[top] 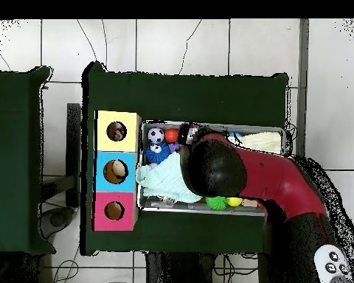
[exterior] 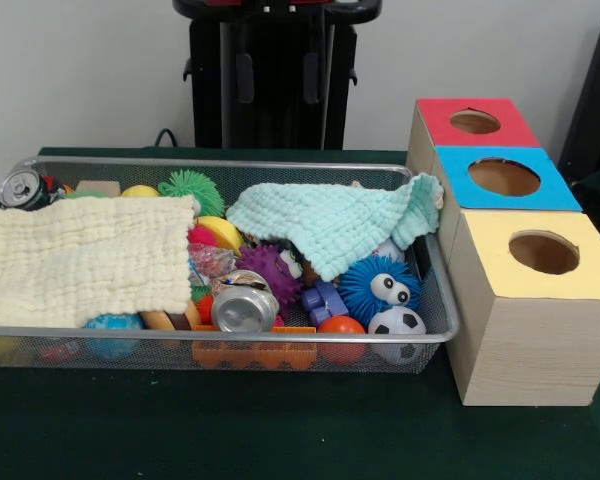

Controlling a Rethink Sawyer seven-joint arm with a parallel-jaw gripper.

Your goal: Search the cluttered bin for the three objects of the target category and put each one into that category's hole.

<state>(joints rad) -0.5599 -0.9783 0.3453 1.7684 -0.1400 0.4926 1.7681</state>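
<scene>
The wire mesh bin (exterior: 220, 334) lies on the green table, full of toys; it also shows in the overhead view (top: 209, 208). One wrinkly confetti-spotted wad (exterior: 212, 262) shows in the bin's middle, between a yellow ball and a silver can (exterior: 244, 305). No other wads show. The yellow-topped box's hole (exterior: 543, 252) is at the near right; overhead it shows at the row's top (top: 116, 131). The arm's black end (top: 217, 166) hangs high over the bin's middle, and the gripper under it shows in the front view. The front view shows the arm's end at the top.
A cream cloth (exterior: 80, 255) covers the bin's left half and a mint cloth (exterior: 335, 222) drapes its back right. A second can (exterior: 22, 188) lies at the far left corner. Blue-topped (exterior: 504, 177) and red-topped (exterior: 475, 121) boxes stand behind the yellow one.
</scene>
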